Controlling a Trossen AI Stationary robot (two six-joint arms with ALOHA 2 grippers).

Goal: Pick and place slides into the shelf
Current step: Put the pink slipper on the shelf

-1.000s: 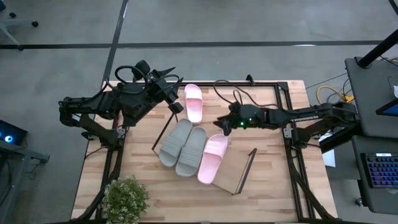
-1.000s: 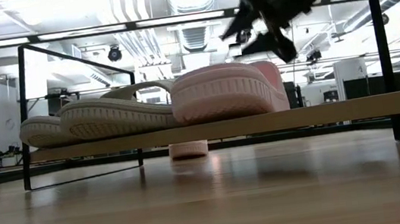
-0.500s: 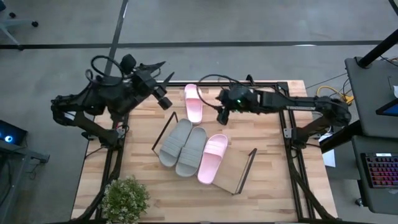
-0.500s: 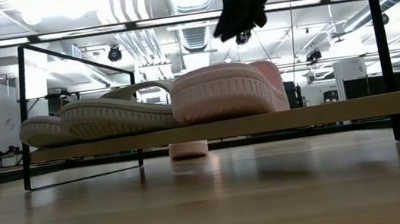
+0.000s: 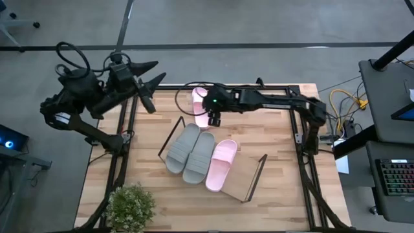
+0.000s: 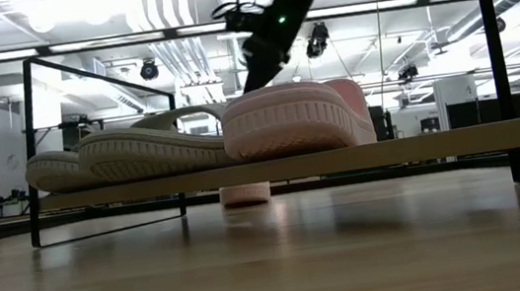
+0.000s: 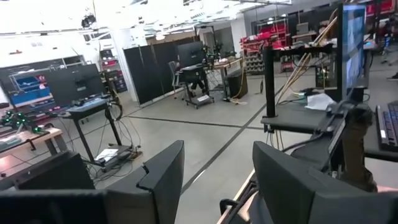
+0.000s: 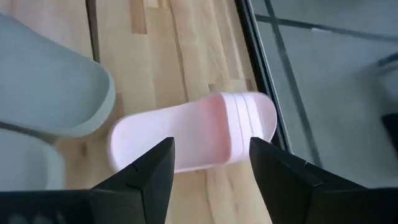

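The shelf (image 5: 239, 181) lies askew mid-table, a light-wood board with dark wire frames at its ends. On it lie two grey slides (image 5: 183, 147) (image 5: 199, 157) and one pink slide (image 5: 221, 165). The second pink slide (image 5: 201, 107) rests sole-down on the tabletop near the far edge; it also shows in the right wrist view as the pink slide (image 8: 199, 134). My right gripper (image 5: 213, 118) hovers open above this slide, fingers pointing down. My left gripper (image 5: 158, 71) is open, raised past the table's far-left corner.
A small potted plant (image 5: 129, 206) stands at the near-left corner. Black frame rails (image 5: 294, 123) run along the table's sides. In the low view the shelf board (image 6: 419, 146) sits raised above the tabletop, with the loose pink slide (image 6: 245, 194) seen beneath it.
My right gripper has swung from above the pink slide on the shelf toward the far-left, ending over the loose pink slide. My left arm has pulled back from beside that slide toward the table's left edge and beyond it. The slides have stayed where they were.
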